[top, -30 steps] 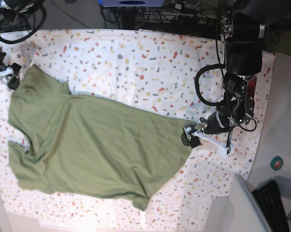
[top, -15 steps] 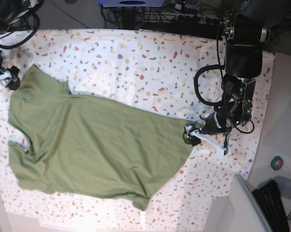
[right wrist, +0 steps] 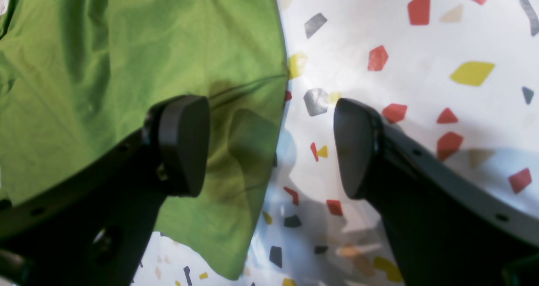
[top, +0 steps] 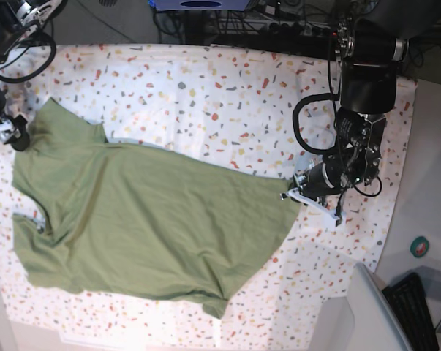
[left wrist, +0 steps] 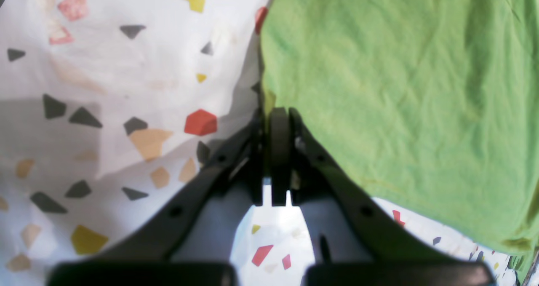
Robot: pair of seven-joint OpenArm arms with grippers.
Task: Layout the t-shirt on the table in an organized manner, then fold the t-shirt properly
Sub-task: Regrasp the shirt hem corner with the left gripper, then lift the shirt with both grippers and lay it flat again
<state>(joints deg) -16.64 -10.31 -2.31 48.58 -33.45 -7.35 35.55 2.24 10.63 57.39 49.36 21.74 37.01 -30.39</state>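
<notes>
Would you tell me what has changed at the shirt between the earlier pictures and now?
The left gripper has closed on the edge of the t-shirt that lay between its open fingers. The right gripper has shifted slightly toward the viewer in the base view, still open. The shirt's layout looks unchanged.

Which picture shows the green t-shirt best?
The base view does: it shows the whole t-shirt except bits behind the grippers. The left wrist view shows one corner between the left gripper's closed fingers. The right wrist view shows an edge between open fingers.
</notes>
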